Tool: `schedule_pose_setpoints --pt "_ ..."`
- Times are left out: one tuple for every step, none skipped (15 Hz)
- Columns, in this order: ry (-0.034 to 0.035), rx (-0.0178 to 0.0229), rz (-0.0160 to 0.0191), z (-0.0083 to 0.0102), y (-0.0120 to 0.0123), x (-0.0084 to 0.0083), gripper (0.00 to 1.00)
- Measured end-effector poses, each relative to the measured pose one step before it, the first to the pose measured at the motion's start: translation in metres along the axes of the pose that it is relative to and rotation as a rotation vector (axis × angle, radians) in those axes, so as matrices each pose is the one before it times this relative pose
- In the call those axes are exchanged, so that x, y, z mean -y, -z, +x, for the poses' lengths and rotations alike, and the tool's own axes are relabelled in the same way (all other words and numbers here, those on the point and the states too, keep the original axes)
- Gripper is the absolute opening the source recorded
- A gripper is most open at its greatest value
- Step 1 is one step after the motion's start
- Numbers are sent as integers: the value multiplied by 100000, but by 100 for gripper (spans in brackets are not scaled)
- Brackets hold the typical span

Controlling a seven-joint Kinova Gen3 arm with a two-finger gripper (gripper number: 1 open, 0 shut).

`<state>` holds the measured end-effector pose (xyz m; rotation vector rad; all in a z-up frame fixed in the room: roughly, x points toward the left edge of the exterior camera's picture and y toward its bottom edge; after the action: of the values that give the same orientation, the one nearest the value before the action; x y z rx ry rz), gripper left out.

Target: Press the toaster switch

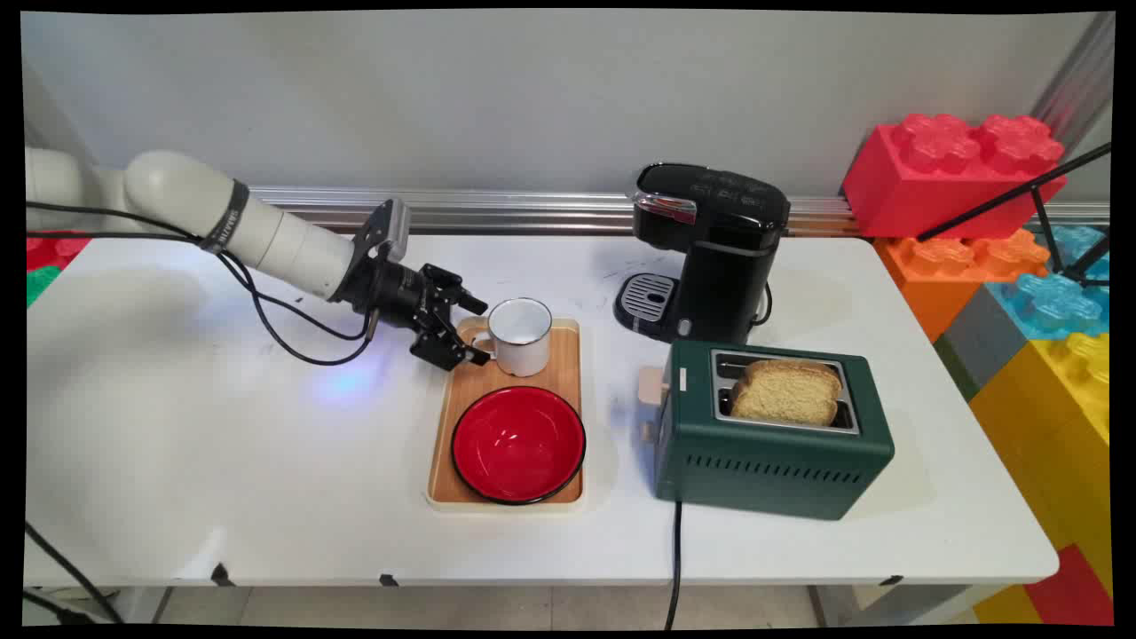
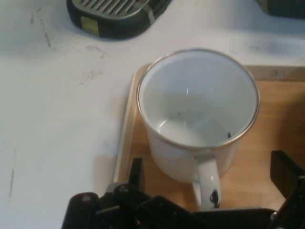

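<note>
At the far left corner of the wooden tray [image 1: 461,426], the gripper [image 1: 469,330] reaches in from the left, its fingers [image 2: 287,174] spread wide on either side of the handle of the one white enamel mug [image 1: 522,337], not yet closed on it. The handle points straight back toward the gripper; the mug stands upright and empty. One red bowl [image 1: 518,444] fills the tray's near half. Toward the tabletop's right stand one coffee machine [image 1: 710,248] and one green toaster [image 1: 772,435] holding bread [image 1: 785,390].
</note>
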<state>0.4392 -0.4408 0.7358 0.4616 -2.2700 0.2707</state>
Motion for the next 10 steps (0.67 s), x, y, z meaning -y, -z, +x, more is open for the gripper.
schedule_pose_setpoints --pt "-220 -492 262 498 238 4 100" --pt "-161 -528 364 636 271 -7 100" --pt "-239 -541 280 738 322 -51 100" --pt "-524 -602 187 1018 386 -72 100" --pt "-521 -504 -166 1143 383 -151 100" --pt "-429 -387 -340 1047 332 -174 100" --pt "-274 -161 -346 666 181 -143 100" --pt "-360 -217 -987 1223 324 -325 100" --pt "-257 -86 -1112 1020 234 -332 100" --pt "-456 11 -1788 1156 219 -472 100"
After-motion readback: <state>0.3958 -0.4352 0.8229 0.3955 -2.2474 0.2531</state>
